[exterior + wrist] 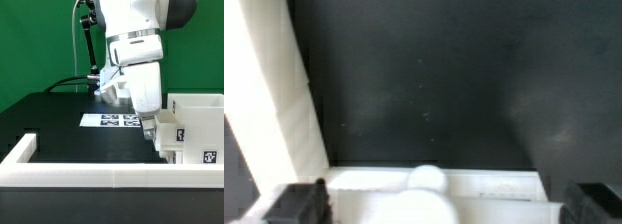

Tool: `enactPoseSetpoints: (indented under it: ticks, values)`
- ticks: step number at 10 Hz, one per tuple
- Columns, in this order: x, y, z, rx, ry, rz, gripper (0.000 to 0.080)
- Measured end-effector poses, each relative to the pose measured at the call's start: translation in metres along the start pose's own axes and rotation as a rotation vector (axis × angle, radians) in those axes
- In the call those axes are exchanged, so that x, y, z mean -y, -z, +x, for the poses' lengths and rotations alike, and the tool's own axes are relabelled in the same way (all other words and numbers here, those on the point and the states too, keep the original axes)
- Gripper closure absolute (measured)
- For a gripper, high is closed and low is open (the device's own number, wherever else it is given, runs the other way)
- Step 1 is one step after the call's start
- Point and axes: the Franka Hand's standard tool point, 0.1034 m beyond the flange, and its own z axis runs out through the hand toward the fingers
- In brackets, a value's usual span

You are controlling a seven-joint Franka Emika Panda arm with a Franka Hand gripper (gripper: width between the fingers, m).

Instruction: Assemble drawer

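The large white drawer housing (pixel 200 108) stands on the black table at the exterior view's right, with square tags on its faces. A smaller white box tray (pixel 192 150) sits low against its front. My gripper (pixel 154 134) hangs right beside them, at their side toward the exterior view's left. In the wrist view a white tray (pixel 491 190) with a rounded knob (pixel 429 180) lies between my dark fingers (pixel 299 205). My gripper (pixel 446 205) is open.
A long low white wall (pixel 100 178) edges the table's near side and turns back at the exterior view's left; it also shows in the wrist view (pixel 263 90). The marker board (pixel 112 120) lies flat behind the arm. Black cables hang at the back.
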Motion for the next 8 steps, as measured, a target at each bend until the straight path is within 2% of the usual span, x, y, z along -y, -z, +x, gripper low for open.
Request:
enactPoseSetpoints:
  ticks: [2,3,8]
  values:
    - [-0.0032,-0.0048,0.0203,-0.010,0.004,0.006,0.0151]
    - [-0.0034,-0.0056,0.0209,-0.012,-0.008,-0.010,0.0151]
    - [-0.0007,-0.0076,0.0203,-0.014,-0.028,-0.004,0.0151]
